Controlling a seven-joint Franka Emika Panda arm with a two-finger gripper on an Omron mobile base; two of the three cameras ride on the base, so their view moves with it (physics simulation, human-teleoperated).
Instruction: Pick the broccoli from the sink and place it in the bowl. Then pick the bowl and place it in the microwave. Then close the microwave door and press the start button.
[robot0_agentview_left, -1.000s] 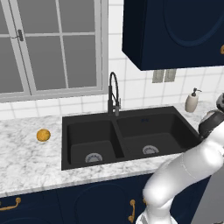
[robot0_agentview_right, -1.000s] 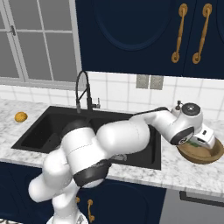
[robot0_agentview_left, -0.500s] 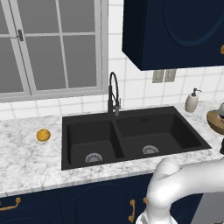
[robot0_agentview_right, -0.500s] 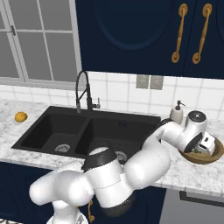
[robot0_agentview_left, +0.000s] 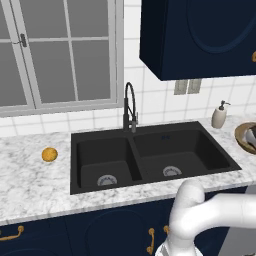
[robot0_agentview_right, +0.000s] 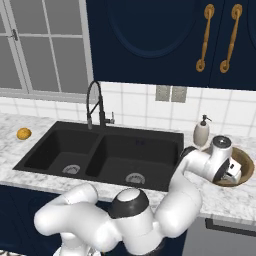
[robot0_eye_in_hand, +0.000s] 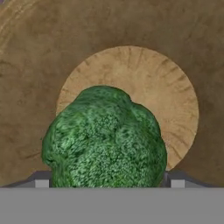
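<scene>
One floret of broccoli (robot0_eye_in_hand: 105, 138) is seen lying in the bowl (robot0_eye_in_hand: 131, 70), over the pale round floor and a little off its middle. Between the two dark tips of the pincer (robot0_eye_in_hand: 105, 181) the floret is framed, but the tips stand wide, at either side of it and apart from it — no grip is judged to be kept. From the right base view the pincer (robot0_agentview_right: 231, 171) is seen down inside the bowl (robot0_agentview_right: 246, 161), which rests on the worktop (robot0_agentview_right: 235, 196) just beside the soap bottle (robot0_agentview_right: 201, 132) and right of the sink (robot0_agentview_right: 107, 152).

Several risks are judged to follow. If the hand is lifted crookedly, the floret may be dragged by a finger and rolled out over the rim. For the bowl itself only the wall can be pinched — a thin, sloped hold, from which it may tip and spill the broccoli on the way to the microwave. The soap bottle may be knocked if the rim is approached from that side.
</scene>
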